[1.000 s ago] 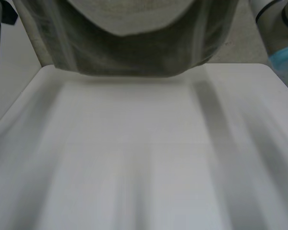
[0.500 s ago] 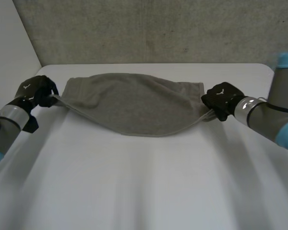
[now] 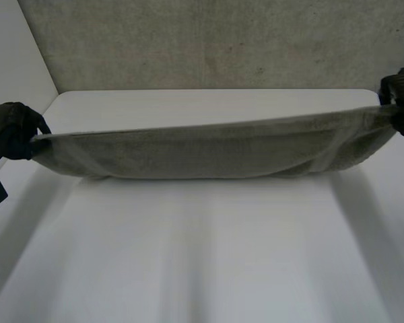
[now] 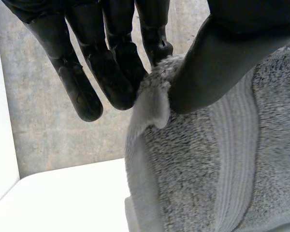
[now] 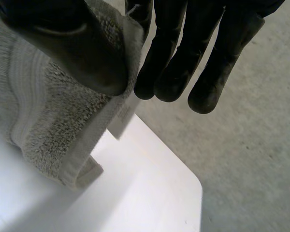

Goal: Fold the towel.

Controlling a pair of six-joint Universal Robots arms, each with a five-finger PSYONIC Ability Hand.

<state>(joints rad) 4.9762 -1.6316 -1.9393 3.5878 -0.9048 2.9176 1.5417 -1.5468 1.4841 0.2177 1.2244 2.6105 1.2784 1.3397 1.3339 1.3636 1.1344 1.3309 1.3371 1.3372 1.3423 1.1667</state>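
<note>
Grey towel [image 3: 209, 151]: stretched taut and wide between both hands over the far half of the white table [image 3: 209, 262], lower edge sagging; contact with the tabletop cannot be told. Left hand [image 3: 10, 131]: thumb and fingers pinching one end corner. Right hand [image 3: 402, 94]: pinching the opposite end corner the same way

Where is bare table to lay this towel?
The white table is bare from the grey terry towel to its near edge, plus a strip behind the towel. Crowded at both ends, where the left hand and right hand pinch corners.
</note>
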